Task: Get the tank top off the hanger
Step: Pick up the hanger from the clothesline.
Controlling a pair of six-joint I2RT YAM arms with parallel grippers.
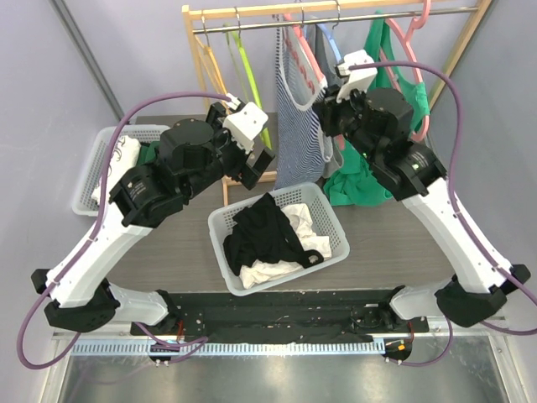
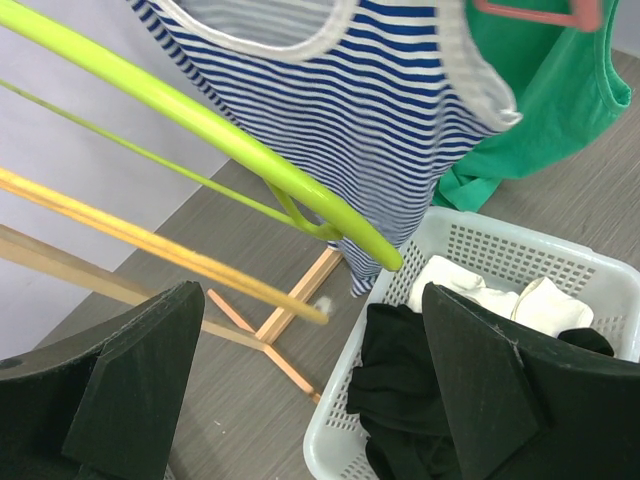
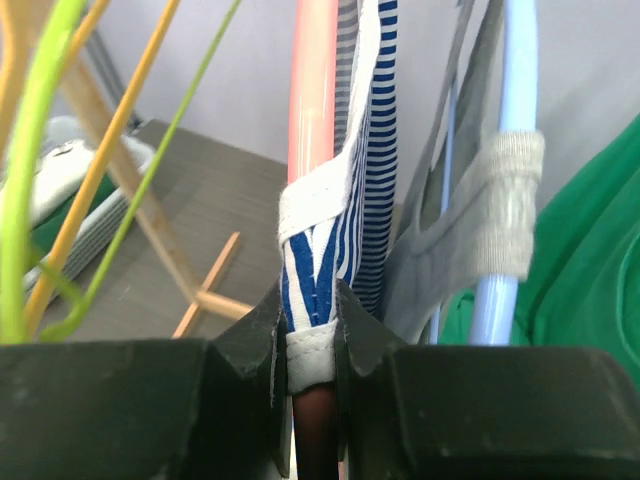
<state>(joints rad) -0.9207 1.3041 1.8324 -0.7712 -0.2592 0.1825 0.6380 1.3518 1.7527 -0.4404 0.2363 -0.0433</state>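
A blue and white striped tank top point(image 1: 295, 117) hangs on a pink hanger point(image 1: 304, 44) on the wooden rack. It also shows in the left wrist view point(image 2: 380, 110). My right gripper point(image 3: 308, 345) is shut on the striped tank top's shoulder strap point(image 3: 322, 250), pinching it against the pink hanger's arm point(image 3: 312, 90); in the top view this gripper point(image 1: 329, 117) is at the top's right shoulder. My left gripper point(image 2: 310, 400) is open and empty, above the table between the rack's foot and the basket; in the top view it point(image 1: 262, 159) is left of the top.
A white basket point(image 1: 220, 225) with black and white clothes stands in front. A second basket point(image 1: 92, 168) is at the far left. Lime point(image 2: 220, 135) and yellow point(image 2: 150, 240) hangers, a blue hanger with a grey top point(image 3: 505, 160) and a green top point(image 1: 361, 180) hang nearby.
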